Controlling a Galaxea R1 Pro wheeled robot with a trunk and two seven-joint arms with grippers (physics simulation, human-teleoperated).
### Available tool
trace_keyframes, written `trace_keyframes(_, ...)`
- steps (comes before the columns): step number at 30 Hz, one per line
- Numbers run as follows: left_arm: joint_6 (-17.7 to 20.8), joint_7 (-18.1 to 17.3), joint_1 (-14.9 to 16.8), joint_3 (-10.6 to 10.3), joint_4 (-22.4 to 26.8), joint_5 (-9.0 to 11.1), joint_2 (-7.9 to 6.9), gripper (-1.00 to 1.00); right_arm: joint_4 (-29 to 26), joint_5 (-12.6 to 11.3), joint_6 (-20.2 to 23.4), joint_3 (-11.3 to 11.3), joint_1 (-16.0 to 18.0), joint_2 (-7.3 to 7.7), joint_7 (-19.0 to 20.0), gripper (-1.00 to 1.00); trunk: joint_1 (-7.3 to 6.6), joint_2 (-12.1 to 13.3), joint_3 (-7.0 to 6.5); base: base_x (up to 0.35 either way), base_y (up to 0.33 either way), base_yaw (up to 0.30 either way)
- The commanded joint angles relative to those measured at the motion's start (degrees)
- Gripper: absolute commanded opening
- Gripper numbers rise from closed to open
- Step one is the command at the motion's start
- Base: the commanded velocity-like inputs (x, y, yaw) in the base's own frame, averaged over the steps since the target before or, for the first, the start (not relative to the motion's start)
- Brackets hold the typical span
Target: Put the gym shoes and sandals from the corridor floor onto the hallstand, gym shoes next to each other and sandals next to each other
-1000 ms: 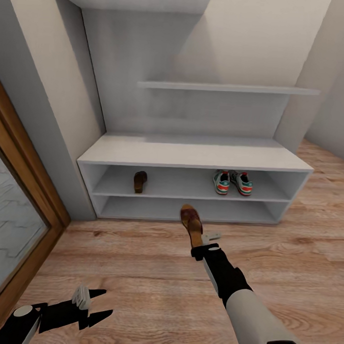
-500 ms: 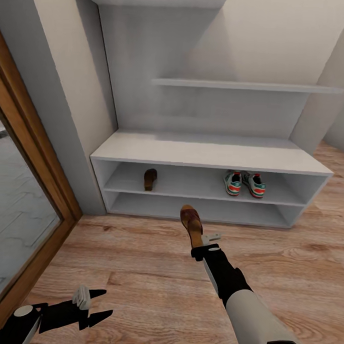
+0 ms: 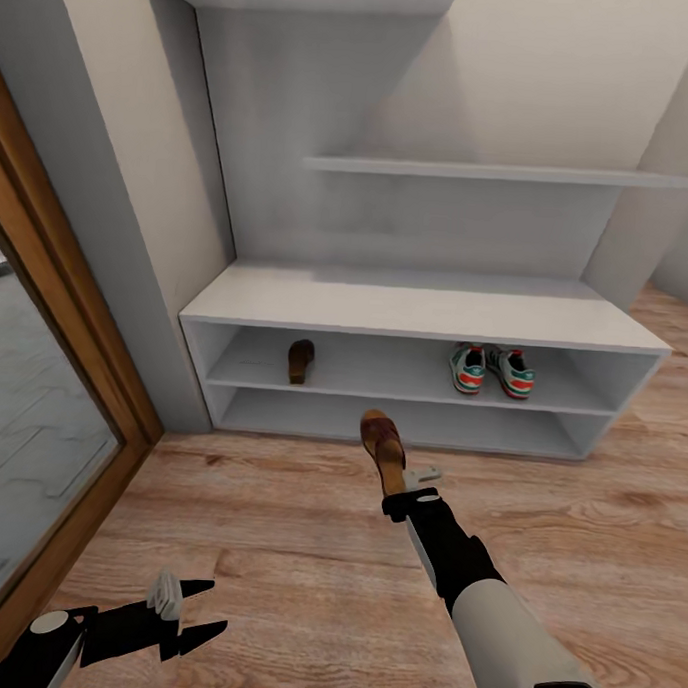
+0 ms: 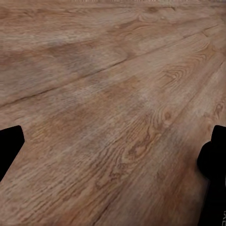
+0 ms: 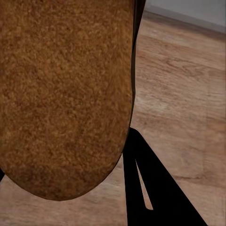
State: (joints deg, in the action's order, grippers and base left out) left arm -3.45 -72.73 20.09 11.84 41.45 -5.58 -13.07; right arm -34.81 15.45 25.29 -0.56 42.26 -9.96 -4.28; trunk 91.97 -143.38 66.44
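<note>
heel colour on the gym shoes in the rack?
Teal with red-orange bands on the gym shoes, best in the head view.

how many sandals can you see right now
2. One sandal lies on the rack's upper open shelf, at its left end. The other sandal is held up in the right gripper, short of the rack.

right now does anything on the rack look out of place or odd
One sandal sits alone on the upper open shelf of the hallstand, far left of the paired gym shoes. Its mate is off the rack, held in the right pincer above the floor.
</note>
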Motion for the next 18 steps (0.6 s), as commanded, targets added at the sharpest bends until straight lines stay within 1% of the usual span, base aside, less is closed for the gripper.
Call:
trace_keyframes(1, -0.35, -0.22, 0.03, 0.26, 0.04, -0.48, 0.05, 1.00, -0.08, 0.11, 0.31, -0.05, 0.02, -0.03, -0.12, -1.00, 0.01, -0.02, 0.05, 0.253, 0.084, 0.000)
trace_keyframes(7, -0.27, 0.17, 0.03, 0.21, 0.03, -0.46, 0.10, 1.00, -0.08, 0.10, 0.30, -0.05, 0.02, -0.03, -0.20, -1.00, 0.01, -0.02, 0.10, 0.310, 0.064, 0.021)
trace_keyframes(13, -0.25, 0.23, 0.03, 0.20, 0.03, -0.42, 0.14, 1.00, -0.02, 0.10, 0.31, -0.05, 0.02, -0.03, -0.21, -1.00, 0.01, -0.02, 0.38, 0.329, 0.007, 0.139)
trace_keyframes(15, -0.35, 0.22, 0.03, 0.24, 0.03, -0.35, 0.14, 1.00, 0.00, 0.08, 0.33, -0.05, 0.02, -0.03, -0.21, -1.00, 0.01, -0.02, 0.48, 0.176, 0.001, 0.153)
trace_keyframes(18, -0.40, 0.28, 0.03, 0.22, 0.09, -0.36, 0.10, 1.00, 0.00, 0.08, 0.36, -0.05, 0.02, -0.03, -0.21, -1.00, 0.01, -0.02, 0.56, 0.068, 0.001, 0.073)
